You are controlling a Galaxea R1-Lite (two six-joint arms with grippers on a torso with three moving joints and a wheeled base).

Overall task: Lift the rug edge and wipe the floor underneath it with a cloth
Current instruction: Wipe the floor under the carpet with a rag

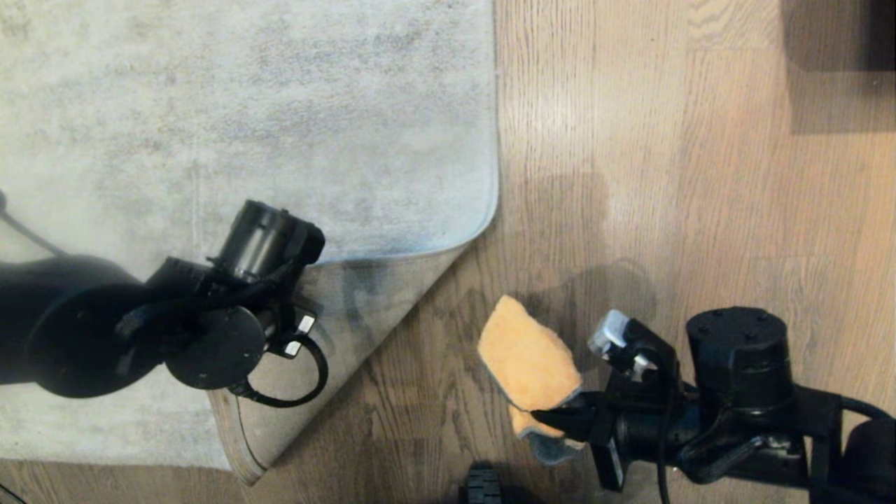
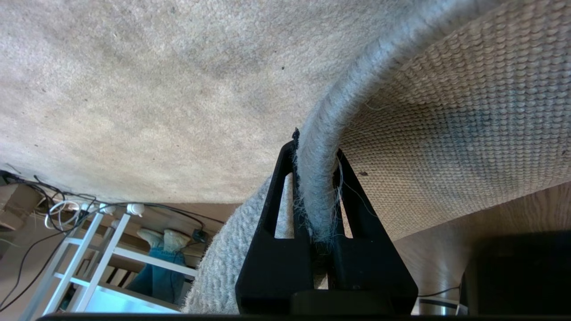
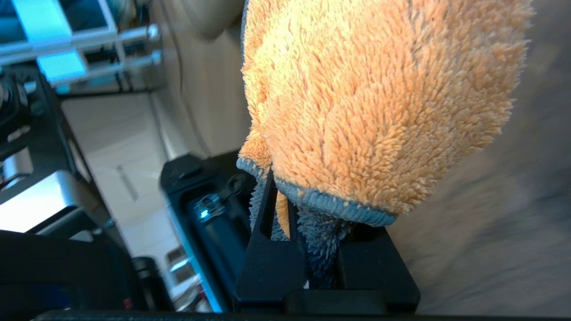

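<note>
Gripping the cloth [image 1: 528, 364] near the bottom of the head view, the right gripper [image 1: 560, 420] has its jaws clamped on the blue-trimmed hem, so the orange pile stands out ahead of the fingers over the floor [image 1: 665, 210], just right of the lifted corner. Left gripper [image 2: 314, 196] pinches the rug edge [image 2: 319, 147] between both fingers; the corner is peeled up, showing woven beige backing [image 1: 371, 308] and bare planks beside it. Farther back the grey rug [image 1: 245, 105] lies flat, its straight border meeting the wood.
</note>
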